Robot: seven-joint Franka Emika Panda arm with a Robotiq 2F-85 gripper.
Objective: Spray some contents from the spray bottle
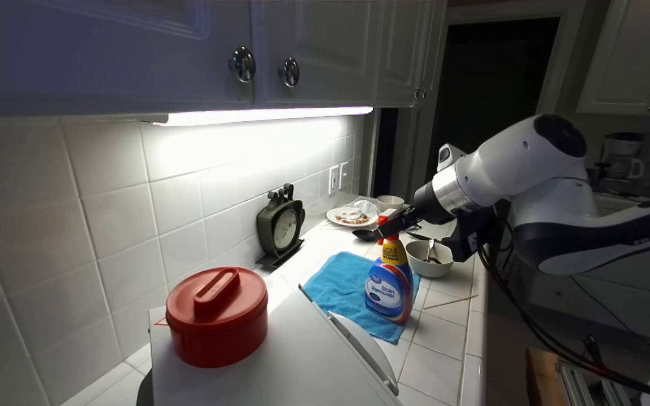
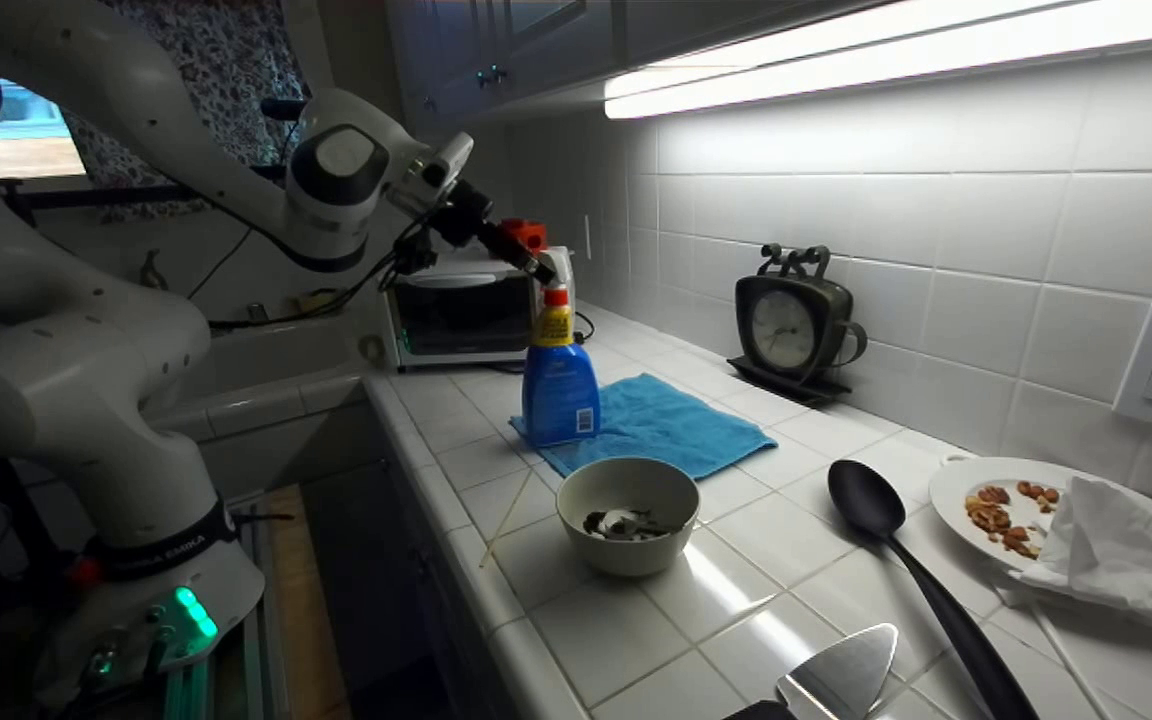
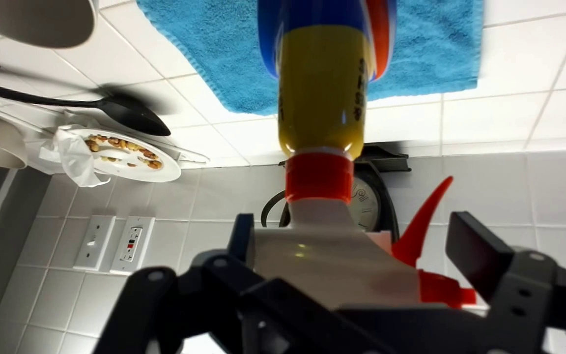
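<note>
Spray bottle (image 1: 391,283) upright on the blue cloth (image 1: 336,285), nearer the free long edge of the surface (image 2: 656,620) than the edge along the tiled wall (image 2: 986,220)! And the tool (image 3: 359,241) is spread wide around the pale spray head (image 3: 332,265): one finger (image 3: 245,238) right at its back, whether touching I can't tell, the other well clear of the red trigger (image 3: 419,223). So reaching the head looks done; the squeeze, I'd say, is what's left. No mist in any view, and that trigger juts out, seemingly unpressed. It wants a square pinch here; a crooked one could tip the bottle. Farther out, the bowl (image 2: 626,555) sits near that same free edge, the clock (image 2: 786,325) by the wall edge.
</note>
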